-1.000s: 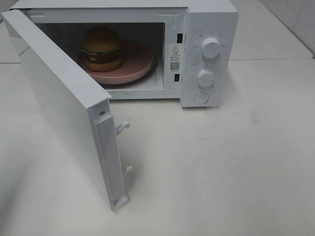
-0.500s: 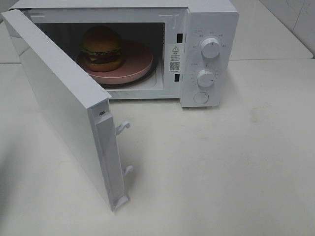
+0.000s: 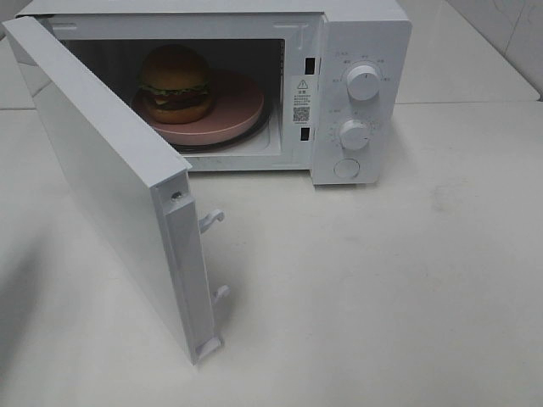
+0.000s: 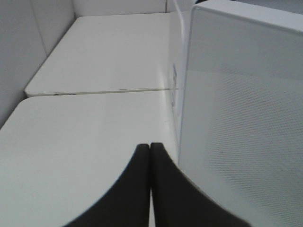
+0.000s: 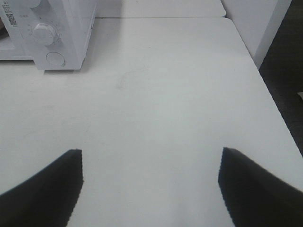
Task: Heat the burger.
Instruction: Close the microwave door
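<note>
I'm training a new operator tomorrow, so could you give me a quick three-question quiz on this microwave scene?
1. True or false: the microwave door is shut.
2. The burger sits: A in a bowl; B on a pink plate inside the microwave; C on the microwave's roof.
3. Which has its fingers spread apart, the left gripper or the right gripper?

Key: 1 false, the door stands wide open. 2 B. 3 the right gripper; the left gripper's fingers are pressed together.
</note>
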Controlling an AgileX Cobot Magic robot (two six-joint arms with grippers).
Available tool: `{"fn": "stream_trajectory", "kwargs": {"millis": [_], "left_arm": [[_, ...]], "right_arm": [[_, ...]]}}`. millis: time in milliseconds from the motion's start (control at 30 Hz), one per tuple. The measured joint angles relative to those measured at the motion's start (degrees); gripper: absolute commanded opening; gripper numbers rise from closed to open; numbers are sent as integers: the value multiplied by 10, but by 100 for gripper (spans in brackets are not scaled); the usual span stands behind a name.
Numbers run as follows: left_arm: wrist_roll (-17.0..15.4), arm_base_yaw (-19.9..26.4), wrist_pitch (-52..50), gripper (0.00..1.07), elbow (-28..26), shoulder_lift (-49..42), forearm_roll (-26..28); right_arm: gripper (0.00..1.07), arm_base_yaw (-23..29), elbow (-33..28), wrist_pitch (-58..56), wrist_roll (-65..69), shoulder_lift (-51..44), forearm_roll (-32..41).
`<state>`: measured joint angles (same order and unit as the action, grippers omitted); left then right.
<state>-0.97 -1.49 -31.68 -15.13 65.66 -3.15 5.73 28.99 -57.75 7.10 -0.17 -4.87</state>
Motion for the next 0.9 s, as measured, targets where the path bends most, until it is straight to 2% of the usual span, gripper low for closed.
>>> {"fn": "stream_trajectory", "kwargs": {"millis": [33, 67, 100, 133, 233, 367, 400, 467, 533, 700, 900], "left_arm": [[-34, 0, -32, 0, 1, 21, -44], [-50, 0, -50, 0, 1, 32, -66], [-50, 0, -50, 0, 1, 32, -66], [-78, 0, -89, 0, 2, 57, -99], [-95, -15, -139, 0, 2, 92, -125], [-92, -50, -154, 0, -9, 123, -132], [-83, -81, -156, 0, -19, 143, -134], [-77, -96, -158, 0, -25, 149, -134], [-64, -132, -160, 0, -40, 168, -128], [-46, -175, -161, 0, -62, 190, -102], [-44, -209, -164, 0, -92, 210, -74]], "right_arm": [[76, 0, 0, 0, 0, 0, 0], [76, 0, 0, 0, 0, 0, 0], [76, 0, 0, 0, 0, 0, 0], [76, 0, 0, 0, 0, 0, 0], [76, 0, 0, 0, 0, 0, 0], [76, 0, 0, 0, 0, 0, 0], [76, 0, 0, 0, 0, 0, 0], [76, 0, 0, 0, 0, 0, 0], [76, 0, 0, 0, 0, 0, 0], [76, 0, 0, 0, 0, 0, 0], [76, 0, 0, 0, 0, 0, 1]]}}
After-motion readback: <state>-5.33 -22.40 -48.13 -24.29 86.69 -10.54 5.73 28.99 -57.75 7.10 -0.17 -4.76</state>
